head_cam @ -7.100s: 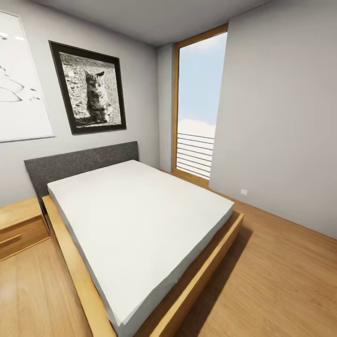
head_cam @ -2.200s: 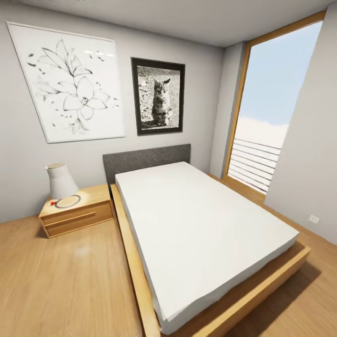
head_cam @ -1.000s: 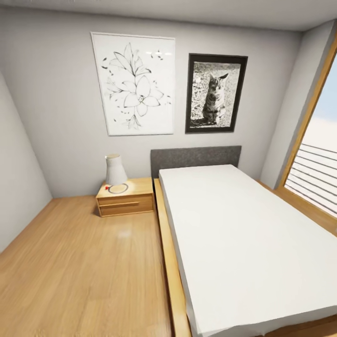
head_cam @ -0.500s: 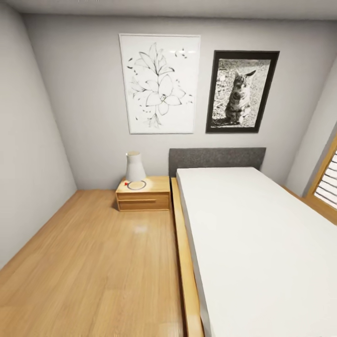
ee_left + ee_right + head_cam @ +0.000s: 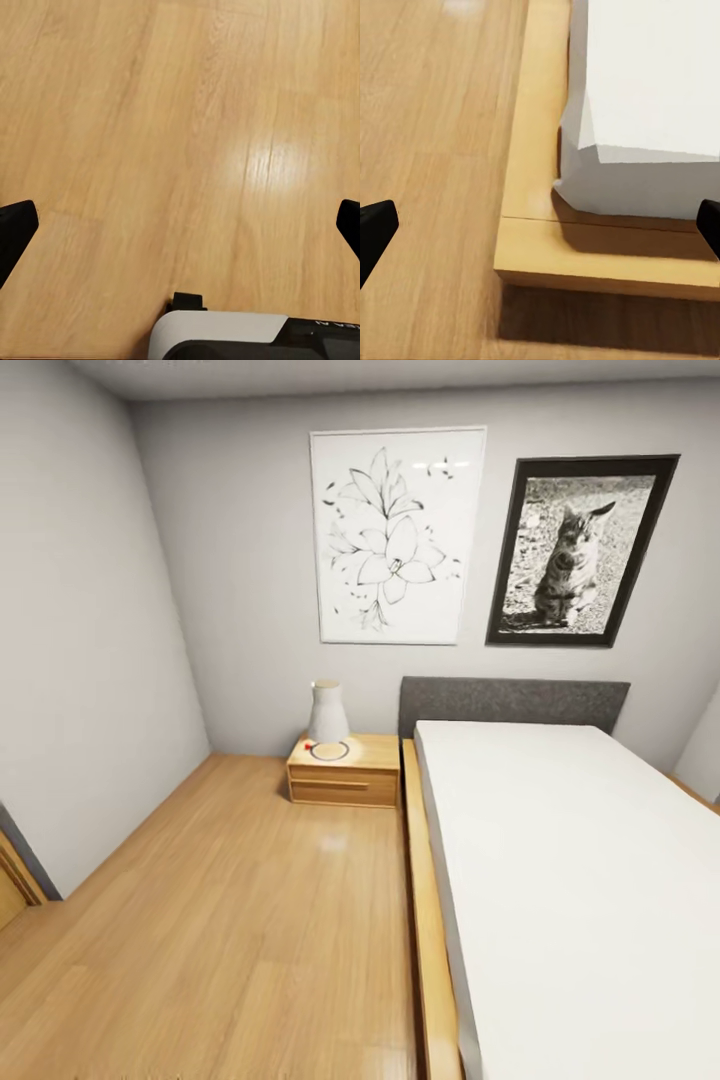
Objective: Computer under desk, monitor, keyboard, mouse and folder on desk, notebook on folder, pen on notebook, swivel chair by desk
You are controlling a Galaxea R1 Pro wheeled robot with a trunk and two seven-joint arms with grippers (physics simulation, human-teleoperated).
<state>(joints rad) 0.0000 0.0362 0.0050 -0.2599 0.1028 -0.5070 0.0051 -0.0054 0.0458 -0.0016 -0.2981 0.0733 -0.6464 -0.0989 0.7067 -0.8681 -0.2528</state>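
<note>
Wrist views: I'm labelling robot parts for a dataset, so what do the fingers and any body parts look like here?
In the left wrist view, the left gripper's fingers are plain black tips at the picture's edges, above a rounded white shell joined to a black part with faint pale lettering. In the right wrist view, the right gripper's fingers are the same black tips. No cables show.

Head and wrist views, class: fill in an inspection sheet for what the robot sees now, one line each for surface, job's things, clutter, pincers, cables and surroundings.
Surface: wooden floor, bare where seen.
Job's things: nothing seen.
Clutter: white lamp and a round ring on the nightstand.
Pincers: left pincer open over floor; right pincer open over the bed frame corner.
Cables: nothing seen.
Surroundings: bed with grey headboard; flower drawing and cat photo on the wall.
</note>
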